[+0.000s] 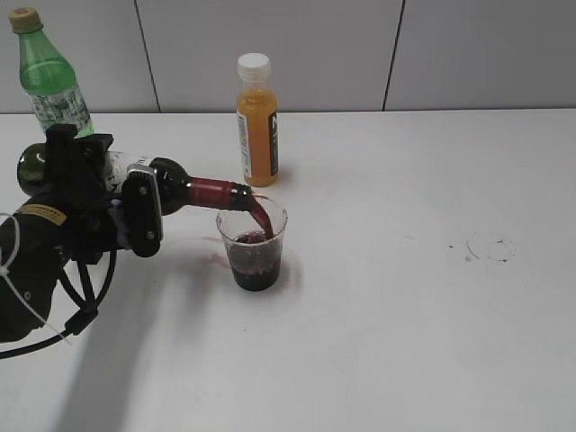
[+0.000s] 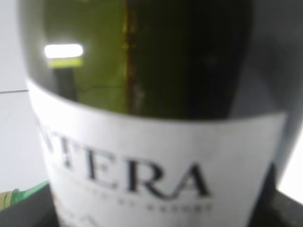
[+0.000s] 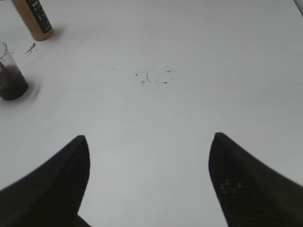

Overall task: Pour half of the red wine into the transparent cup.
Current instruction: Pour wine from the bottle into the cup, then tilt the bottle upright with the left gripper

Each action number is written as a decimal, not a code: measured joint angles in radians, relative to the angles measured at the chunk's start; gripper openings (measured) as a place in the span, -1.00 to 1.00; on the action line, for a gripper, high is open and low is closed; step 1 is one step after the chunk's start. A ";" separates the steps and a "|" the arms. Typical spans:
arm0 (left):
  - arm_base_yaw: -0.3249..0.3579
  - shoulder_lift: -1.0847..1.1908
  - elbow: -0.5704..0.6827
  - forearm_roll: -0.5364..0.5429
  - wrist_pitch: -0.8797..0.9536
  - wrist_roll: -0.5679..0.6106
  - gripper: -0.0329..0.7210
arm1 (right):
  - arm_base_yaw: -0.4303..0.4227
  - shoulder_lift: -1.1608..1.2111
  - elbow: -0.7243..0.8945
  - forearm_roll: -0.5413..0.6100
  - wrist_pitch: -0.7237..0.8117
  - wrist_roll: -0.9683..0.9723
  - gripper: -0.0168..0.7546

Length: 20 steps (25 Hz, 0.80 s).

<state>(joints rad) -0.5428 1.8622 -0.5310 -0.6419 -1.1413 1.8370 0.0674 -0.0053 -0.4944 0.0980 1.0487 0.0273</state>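
The wine bottle (image 1: 135,184) lies nearly level in the left gripper (image 1: 108,202), neck aimed toward the surface's right edge, and a stream of red wine (image 1: 259,216) arcs from the lip into the transparent cup (image 1: 253,243). The jaws are clamped around the bottle's wide body, at the label, not the neck — a grip there lets the arm roll the weight over without it slipping. In the left wrist view the white label (image 2: 161,175) and dark green glass fill most of the frame, so close is the hold.

The cup stands upright in the left half of the surface, directly under the mouth, dark liquid about halfway up its wall. The mouth sits just above the rim and just inside it, which keeps the stream short and the splash low; a small reddish smear (image 1: 216,261) marks the surface beside the cup.

Behind it stands the orange juice bottle (image 1: 257,121), near but apart, and a green soda bottle (image 1: 49,76) waits at the far left corner. The right gripper (image 3: 149,179) hovers over bare surface near faint ring stains (image 3: 158,75), jaws spread and holding nothing — clear of the pour.

My read: the pour is well under way, and levelling off soon matters.
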 joint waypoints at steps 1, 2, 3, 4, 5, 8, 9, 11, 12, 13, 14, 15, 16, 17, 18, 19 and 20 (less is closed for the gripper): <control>0.000 0.000 0.000 0.000 0.000 0.001 0.53 | 0.000 0.000 0.000 0.000 0.000 0.002 0.57; 0.000 0.000 -0.001 0.000 0.000 0.001 0.53 | 0.000 0.000 0.000 0.000 0.000 0.002 0.57; 0.000 0.000 -0.001 0.001 0.000 0.001 0.53 | 0.000 0.000 0.000 0.000 0.000 0.002 0.57; 0.000 0.000 -0.001 0.001 0.000 0.001 0.53 | 0.000 0.000 0.000 0.000 0.000 0.002 0.57; 0.000 0.000 -0.001 0.001 0.000 0.001 0.53 | 0.000 0.000 0.000 0.000 0.000 0.002 0.57; 0.000 -0.001 -0.001 0.001 0.000 0.001 0.53 | 0.000 0.000 0.000 0.000 0.000 0.001 0.57; 0.000 -0.001 -0.001 0.001 0.000 0.000 0.53 | 0.000 0.000 0.000 0.000 0.000 0.001 0.57; 0.000 -0.001 -0.001 0.002 0.000 -0.024 0.53 | 0.000 0.000 0.000 0.000 0.000 0.001 0.57; 0.000 -0.001 -0.001 0.002 0.000 -0.037 0.53 | 0.000 0.000 0.000 0.000 0.000 0.001 0.57; 0.000 -0.003 -0.001 0.003 0.000 -0.054 0.53 | 0.000 0.000 0.000 0.000 0.000 0.001 0.57; 0.000 -0.004 -0.001 0.006 0.000 -0.076 0.53 | 0.000 0.000 0.000 0.000 0.000 0.001 0.57; 0.000 -0.006 -0.001 0.011 0.000 -0.098 0.53 | 0.000 0.000 0.000 0.000 0.000 -0.001 0.57; 0.000 -0.008 -0.001 0.017 -0.001 -0.113 0.53 | 0.000 0.000 0.000 0.000 0.000 0.000 0.57; 0.000 -0.009 -0.001 0.020 -0.001 -0.127 0.53 | 0.000 0.000 0.000 0.000 0.000 0.000 0.57; 0.000 -0.009 -0.001 0.025 -0.001 -0.143 0.53 | 0.000 0.000 0.000 0.000 0.000 0.000 0.57; 0.000 -0.009 -0.001 0.030 -0.001 -0.170 0.53 | 0.000 0.000 0.000 0.000 0.000 0.000 0.57; 0.000 -0.009 -0.001 0.033 -0.001 -0.201 0.53 | 0.000 0.000 0.000 0.000 0.000 0.000 0.57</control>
<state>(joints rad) -0.5428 1.8536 -0.5321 -0.6087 -1.1423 1.6359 0.0674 -0.0053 -0.4944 0.0980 1.0487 0.0276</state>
